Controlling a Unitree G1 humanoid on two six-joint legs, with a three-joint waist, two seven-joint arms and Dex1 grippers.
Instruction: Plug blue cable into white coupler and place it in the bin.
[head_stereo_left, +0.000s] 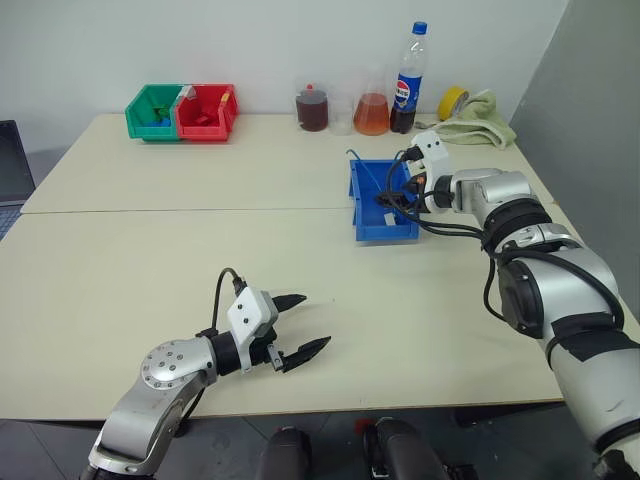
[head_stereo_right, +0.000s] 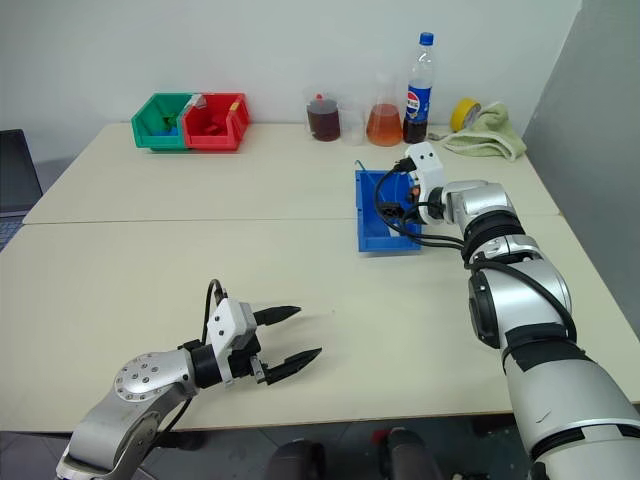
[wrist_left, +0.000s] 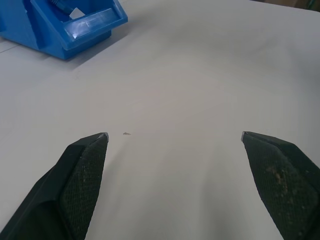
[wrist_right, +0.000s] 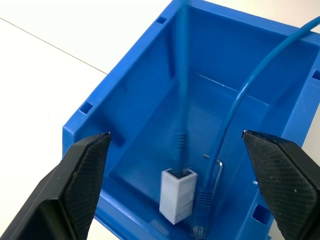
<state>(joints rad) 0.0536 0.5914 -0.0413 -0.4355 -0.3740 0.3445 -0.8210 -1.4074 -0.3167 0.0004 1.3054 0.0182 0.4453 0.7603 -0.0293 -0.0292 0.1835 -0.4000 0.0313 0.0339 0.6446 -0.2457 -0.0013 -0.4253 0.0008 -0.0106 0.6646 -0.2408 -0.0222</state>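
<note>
The blue bin (head_stereo_left: 385, 232) stands on the right half of the table. Inside it, the white coupler (wrist_right: 177, 196) stands on the bin floor with one end of the blue cable (wrist_right: 181, 100) plugged into its top. The cable's other end lies beside the coupler, and the cord loops up over the bin's rim. My right gripper (wrist_right: 175, 133) hovers open just above the bin (wrist_right: 125, 100), its fingers (wrist_right: 82, 185) clear of cable and coupler. My left gripper (head_stereo_left: 315, 320) is open and empty, low over the near table, well away from the bin (wrist_left: 75, 27).
A green bin (head_stereo_left: 152, 110) and a red bin (head_stereo_left: 205, 110) sit side by side at the far left. At the back edge stand a beaker of dark liquid (head_stereo_left: 312, 108), a flask of orange liquid (head_stereo_left: 371, 112), a cola bottle (head_stereo_left: 408, 80), yellow tape (head_stereo_left: 452, 100) and a towel (head_stereo_left: 485, 122).
</note>
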